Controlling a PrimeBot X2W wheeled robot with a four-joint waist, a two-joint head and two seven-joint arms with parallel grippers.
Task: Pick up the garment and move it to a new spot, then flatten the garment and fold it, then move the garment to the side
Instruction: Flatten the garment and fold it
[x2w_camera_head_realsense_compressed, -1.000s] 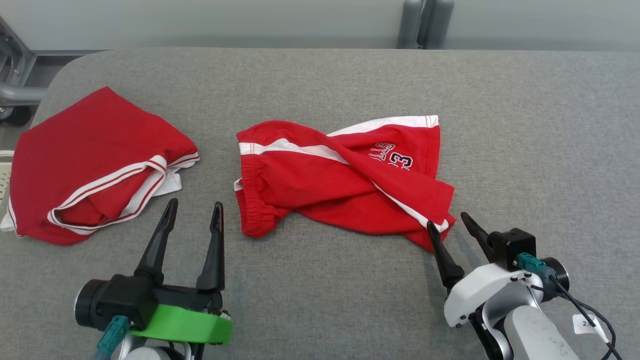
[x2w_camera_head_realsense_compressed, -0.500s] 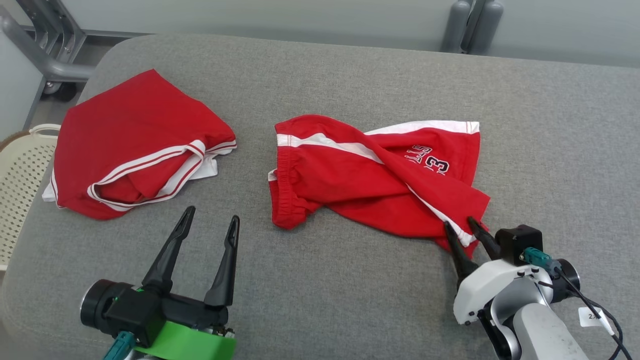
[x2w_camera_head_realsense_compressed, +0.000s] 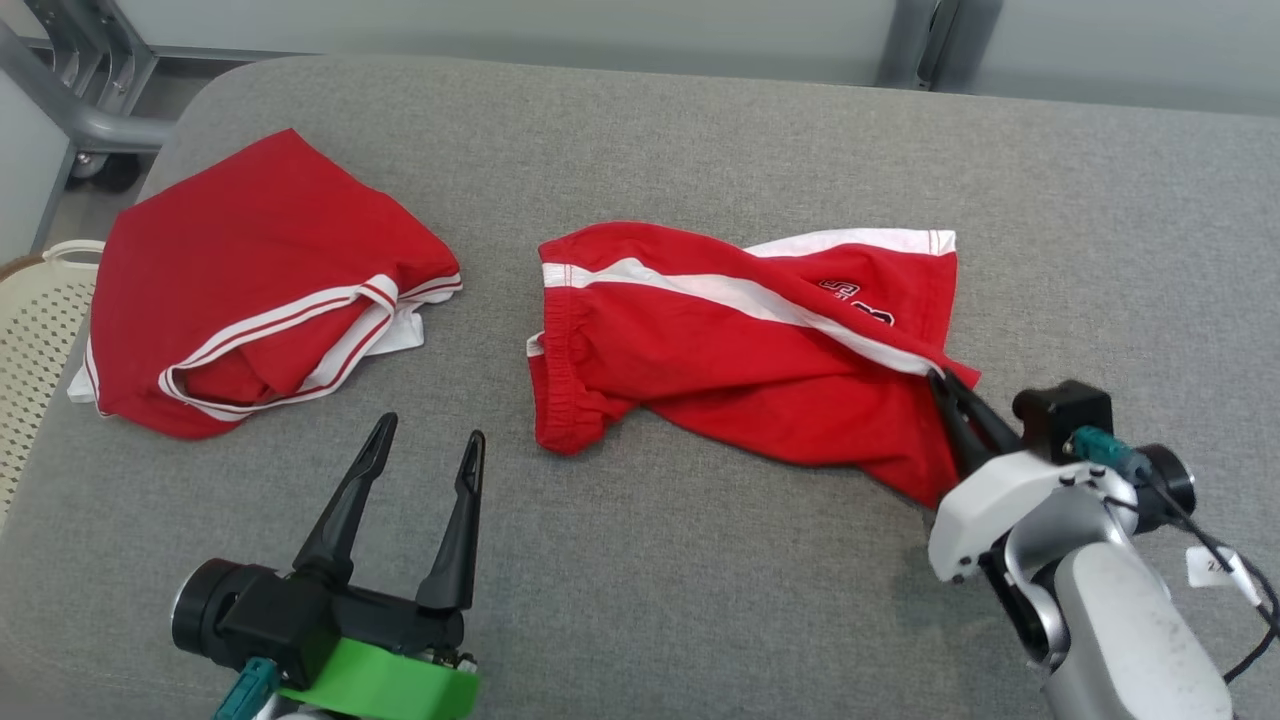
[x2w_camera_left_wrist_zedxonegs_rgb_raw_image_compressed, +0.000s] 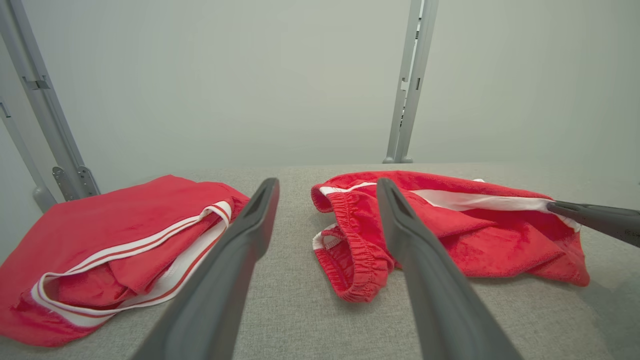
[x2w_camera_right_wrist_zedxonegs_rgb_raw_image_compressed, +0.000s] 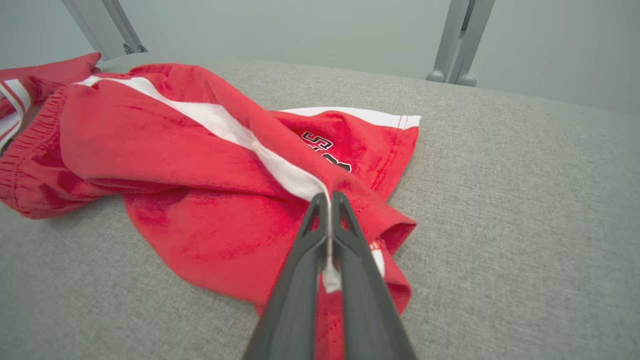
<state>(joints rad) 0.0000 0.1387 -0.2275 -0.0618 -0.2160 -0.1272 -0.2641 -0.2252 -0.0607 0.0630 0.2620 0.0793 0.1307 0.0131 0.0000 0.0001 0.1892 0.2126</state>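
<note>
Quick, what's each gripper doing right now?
Left gripper: open, holding nothing.
Right gripper: shut on the shorts.

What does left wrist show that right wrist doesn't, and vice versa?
Left wrist: the left end effector, open over bare table and touching no cloth; most of the second red garment with white-and-red trim, lying loosely bunched to its left.

Right wrist: a close look at the right end effector shut on the leg hem of the red shorts with a white side stripe; the dark printed lettering on them.

Both: the shorts, the grey fabric-covered table, a grey upright post, the right end effector's tip, an edge of the second garment.
</note>
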